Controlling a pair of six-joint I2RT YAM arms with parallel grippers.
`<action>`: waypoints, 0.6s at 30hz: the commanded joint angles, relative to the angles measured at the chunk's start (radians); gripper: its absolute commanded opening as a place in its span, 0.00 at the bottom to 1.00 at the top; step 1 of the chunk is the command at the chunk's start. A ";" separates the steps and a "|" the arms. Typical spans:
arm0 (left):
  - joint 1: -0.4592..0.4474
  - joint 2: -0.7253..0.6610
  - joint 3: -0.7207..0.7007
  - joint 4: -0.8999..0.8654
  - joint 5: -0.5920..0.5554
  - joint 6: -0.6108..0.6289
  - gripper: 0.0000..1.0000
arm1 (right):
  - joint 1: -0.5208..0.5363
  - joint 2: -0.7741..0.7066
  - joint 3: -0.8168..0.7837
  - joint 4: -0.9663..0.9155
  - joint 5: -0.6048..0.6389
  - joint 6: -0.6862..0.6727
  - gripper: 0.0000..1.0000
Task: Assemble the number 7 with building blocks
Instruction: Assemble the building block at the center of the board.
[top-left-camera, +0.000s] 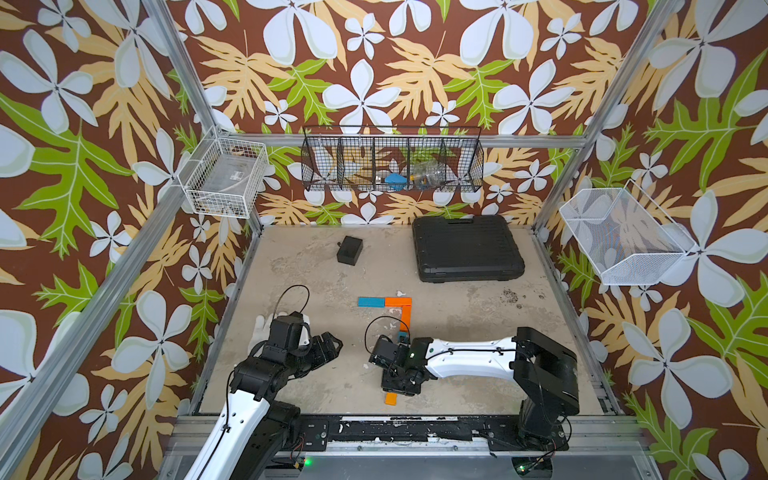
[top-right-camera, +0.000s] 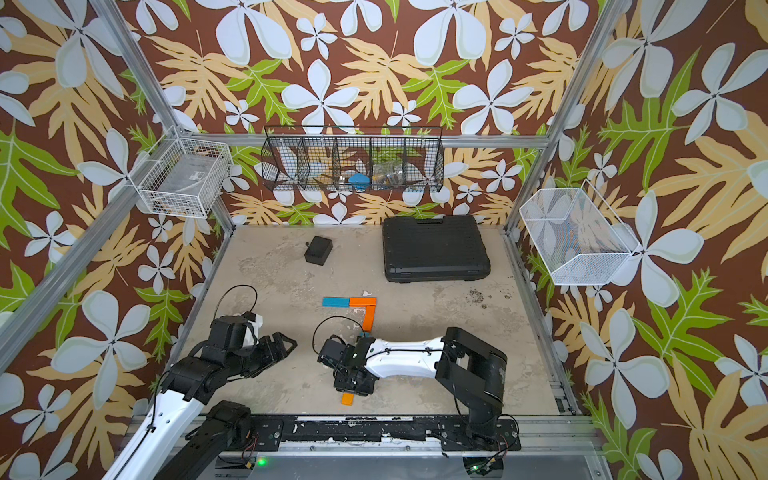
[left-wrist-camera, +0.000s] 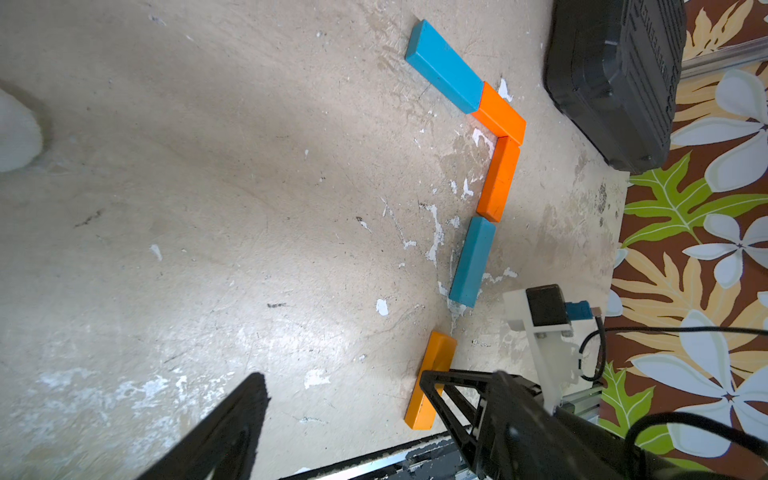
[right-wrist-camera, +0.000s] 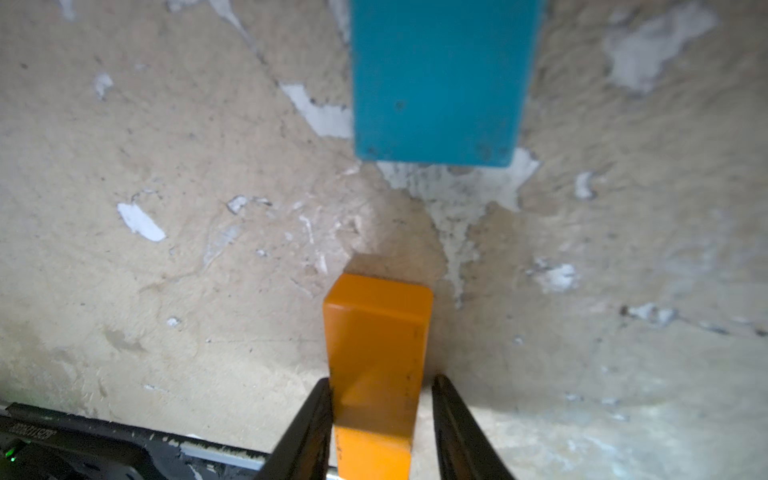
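Our right gripper (right-wrist-camera: 382, 380) straddles the last orange block (right-wrist-camera: 376, 332) near the front edge of the tabletop (right-wrist-camera: 166, 311), jaws slack around it, so we should nudge it flush against the blue block (right-wrist-camera: 440, 83), in line.

A worn beige tabletop (top-left-camera: 316, 270) carries a small black box (top-left-camera: 349, 250) just left of centre in a top view and a large black plastic case (top-left-camera: 467, 248) to its right. Lower down lie a light blue flat bar (top-left-camera: 371, 302) and an orange flat bar (top-left-camera: 397, 301) end to end, a second orange bar (top-left-camera: 406, 318) below, then a second light blue bar (left-wrist-camera: 472, 262) and, past a gap, a third orange bar (top-left-camera: 390, 399).
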 joint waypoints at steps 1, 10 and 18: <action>0.002 0.005 0.009 0.014 0.012 -0.008 0.86 | -0.014 -0.002 -0.020 -0.088 0.040 -0.010 0.43; 0.002 0.016 0.026 0.024 0.012 -0.015 0.86 | -0.039 -0.003 -0.021 -0.091 0.040 -0.032 0.41; 0.001 0.010 0.021 0.025 0.012 -0.020 0.86 | -0.068 0.015 0.004 -0.075 0.038 -0.067 0.36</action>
